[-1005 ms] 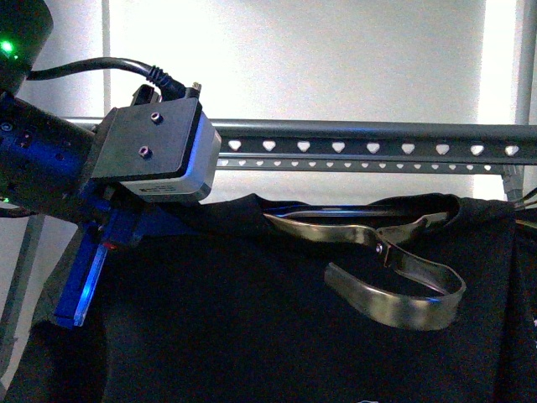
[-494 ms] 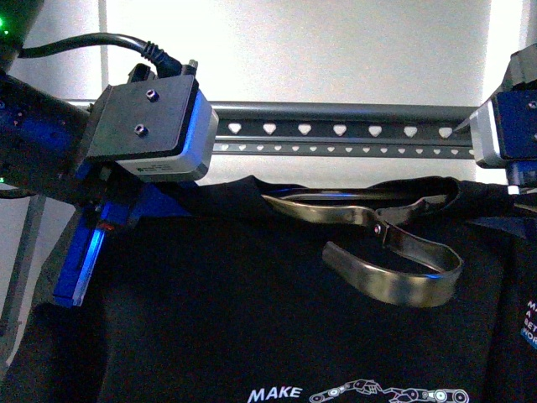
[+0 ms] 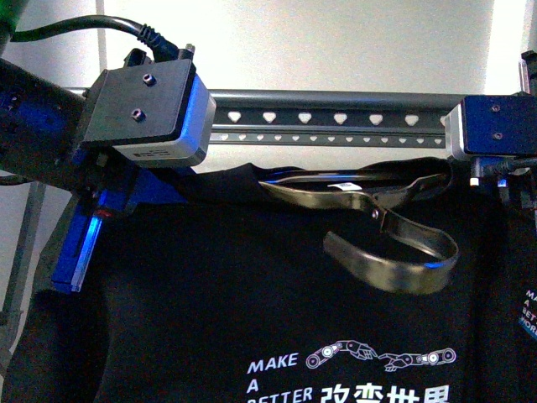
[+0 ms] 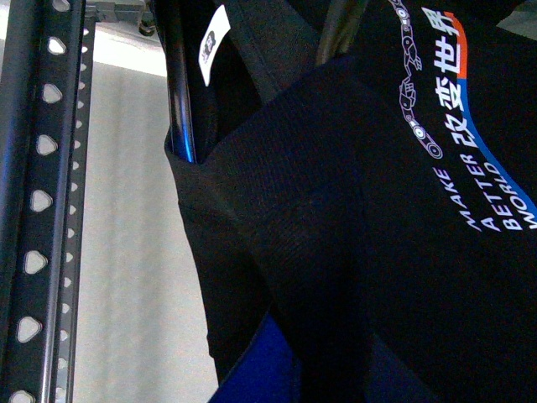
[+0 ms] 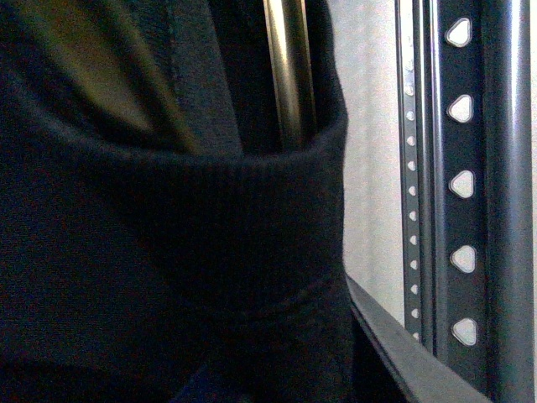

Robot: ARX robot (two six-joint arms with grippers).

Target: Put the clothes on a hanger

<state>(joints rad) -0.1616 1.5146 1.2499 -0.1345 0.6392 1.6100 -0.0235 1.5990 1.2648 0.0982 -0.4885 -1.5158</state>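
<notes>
The clothes (image 3: 252,285), a black T-shirt with white "MAKE A BETTER" print, hang on a shiny flat-metal hanger (image 3: 394,256) whose hook curls down in front of the collar. They are just below and in front of the hanger (image 3: 336,117), a dark-grey rail with heart-shaped holes. My left gripper (image 3: 138,197) is shut on the shirt's right shoulder. My right gripper (image 3: 503,180) is shut on its left shoulder. In the left wrist view the shirt (image 4: 336,210) fills my jaws beside the rail (image 4: 38,201). In the right wrist view black cloth (image 5: 168,252) covers the jaws next to the rail (image 5: 461,185).
A second black T-shirt (image 3: 527,311) with white and blue print shows at the far right edge. A slanted grey strut (image 3: 21,269) runs down at the left. A bright white wall lies behind the rail.
The shirt has risen in view and its chest print has come into sight. My right gripper has come into the front view at the right. My left gripper has shifted slightly up and left.
</notes>
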